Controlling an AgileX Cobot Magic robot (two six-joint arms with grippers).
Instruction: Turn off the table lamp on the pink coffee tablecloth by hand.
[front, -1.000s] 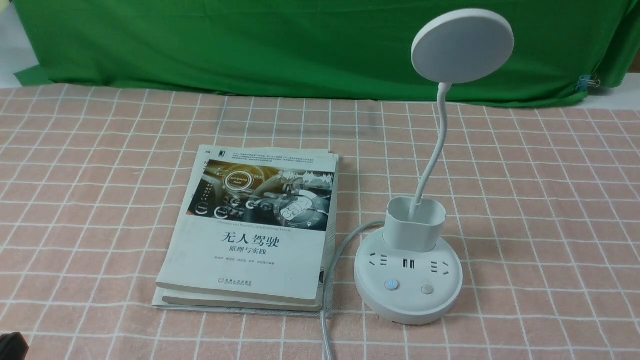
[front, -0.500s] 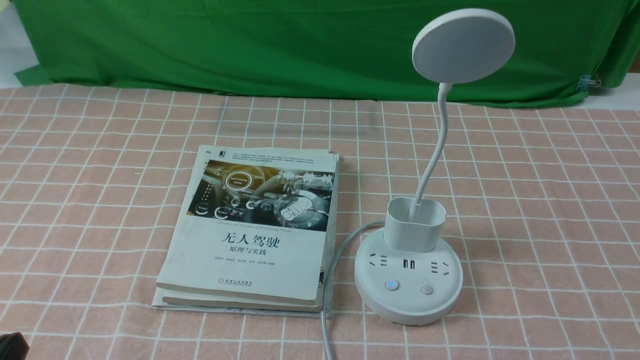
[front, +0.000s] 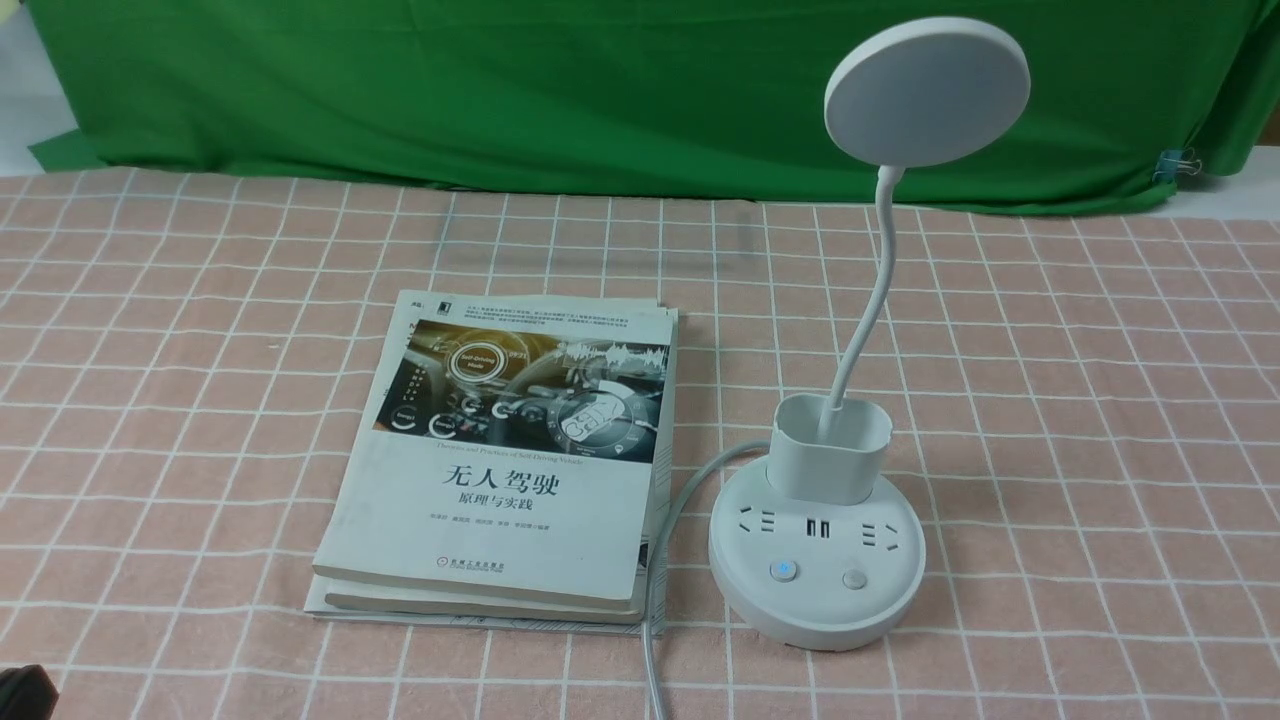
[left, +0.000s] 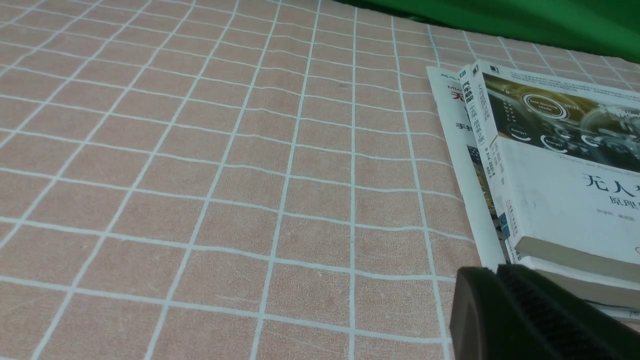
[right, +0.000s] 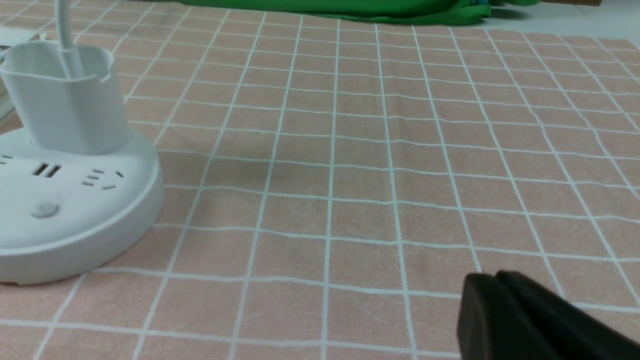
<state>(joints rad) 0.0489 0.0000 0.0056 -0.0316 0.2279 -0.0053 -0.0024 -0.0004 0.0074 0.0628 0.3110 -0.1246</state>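
The white table lamp (front: 830, 450) stands on the pink coffee tablecloth (front: 1080, 400), right of centre in the front view. Its disc head (front: 926, 90) faces the front side on a bent neck. The round base (front: 816, 575) has a blue-lit button (front: 783, 570) and a grey button (front: 853, 578). The base also shows in the right wrist view (right: 65, 210). My left gripper (left: 495, 272) is shut and empty, low over the cloth beside the books. My right gripper (right: 492, 277) is shut and empty over bare cloth, well apart from the lamp base.
A stack of white books (front: 510, 460) lies left of the lamp, also in the left wrist view (left: 550, 165). The lamp's grey cord (front: 660, 560) runs between books and base toward the front edge. A green backdrop cloth (front: 500, 90) hangs along the far side.
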